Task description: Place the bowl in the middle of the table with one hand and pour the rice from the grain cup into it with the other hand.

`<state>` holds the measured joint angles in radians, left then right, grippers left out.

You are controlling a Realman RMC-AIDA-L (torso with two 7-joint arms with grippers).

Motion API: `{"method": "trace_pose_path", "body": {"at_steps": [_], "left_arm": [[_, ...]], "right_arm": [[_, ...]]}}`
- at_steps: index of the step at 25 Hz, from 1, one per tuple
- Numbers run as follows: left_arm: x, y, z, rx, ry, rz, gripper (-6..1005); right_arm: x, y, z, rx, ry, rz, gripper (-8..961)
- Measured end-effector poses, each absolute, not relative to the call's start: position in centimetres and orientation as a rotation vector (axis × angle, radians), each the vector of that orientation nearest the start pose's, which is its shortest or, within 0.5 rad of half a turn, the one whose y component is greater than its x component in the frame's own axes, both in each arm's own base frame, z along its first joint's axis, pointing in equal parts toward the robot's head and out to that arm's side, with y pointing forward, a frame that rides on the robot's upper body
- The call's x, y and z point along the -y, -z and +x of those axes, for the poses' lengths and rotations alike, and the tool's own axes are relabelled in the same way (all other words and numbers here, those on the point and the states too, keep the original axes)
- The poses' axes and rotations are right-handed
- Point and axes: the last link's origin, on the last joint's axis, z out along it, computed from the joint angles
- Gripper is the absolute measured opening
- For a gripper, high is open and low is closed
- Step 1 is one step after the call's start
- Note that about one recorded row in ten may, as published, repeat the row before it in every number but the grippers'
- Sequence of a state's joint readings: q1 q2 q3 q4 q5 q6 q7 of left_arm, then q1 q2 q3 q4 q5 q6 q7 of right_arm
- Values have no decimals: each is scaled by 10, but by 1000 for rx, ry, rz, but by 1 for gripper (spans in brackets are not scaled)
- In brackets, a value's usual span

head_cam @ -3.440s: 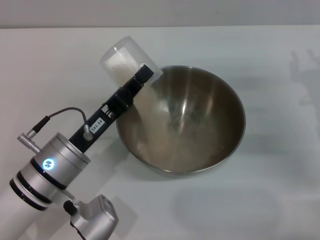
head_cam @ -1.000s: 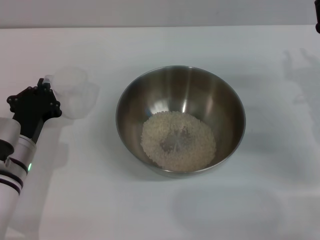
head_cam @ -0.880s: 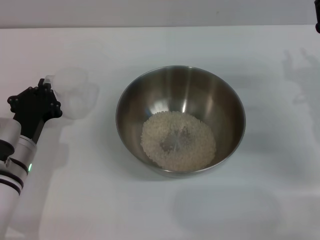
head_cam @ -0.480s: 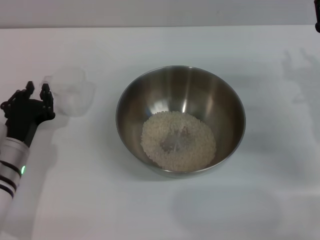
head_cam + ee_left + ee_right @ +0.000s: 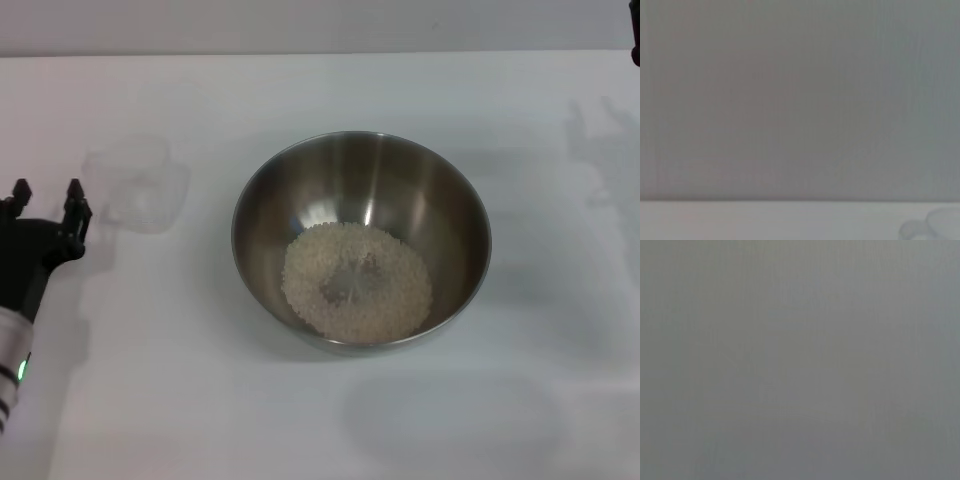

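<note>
Dead centre of the frame: bowl (image 5: 361,241) on the table (image 5: 330,420), rice (image 5: 357,281) inside. Upper left: grain cup (image 5: 137,183), emptied, standing alone. Left gripper (image 5: 45,200) at far left, prongs spread, holding nothing. Pour looks done; next, probably just parking.

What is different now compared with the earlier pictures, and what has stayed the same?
The rice went from the grain cup into the bowl. The left gripper then set the emptied cup down on the table to the left of the bowl, let go, and drew back toward the left edge, fingers open. The bowl did not move, and the right gripper is only a sliver at the far right corner.
</note>
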<state>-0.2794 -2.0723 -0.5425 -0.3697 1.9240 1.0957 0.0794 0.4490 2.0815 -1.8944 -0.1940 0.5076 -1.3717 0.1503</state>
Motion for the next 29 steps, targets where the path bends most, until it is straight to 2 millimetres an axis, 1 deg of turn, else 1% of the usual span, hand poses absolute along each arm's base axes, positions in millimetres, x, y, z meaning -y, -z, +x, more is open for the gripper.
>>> {"method": "trace_pose_path", "body": {"at_steps": [2,6,10,14,19,29], "left_arm": [[-272,47,-342,638,592,-1564,588],[-254,40,-339,577,662,-1526,587],[-246,30,-334,556,764,-1494,587],[-244,27,-335,547,788,-1493,588],[-244,26,-331,519,810,-1496,592],[-246,23,-328,494,827,-1490,625]], "right_arm": [[-341,-23,294,-319,-899,-1463,411],[-341,-23,296,-326,-892,-1461,411],[-342,-20,298,-346,-874,-1473,410],[-348,-15,298,-380,-850,-1496,410],[-354,-10,291,-375,-853,-1528,410],[-357,-10,288,-368,-857,-1537,411]]}}
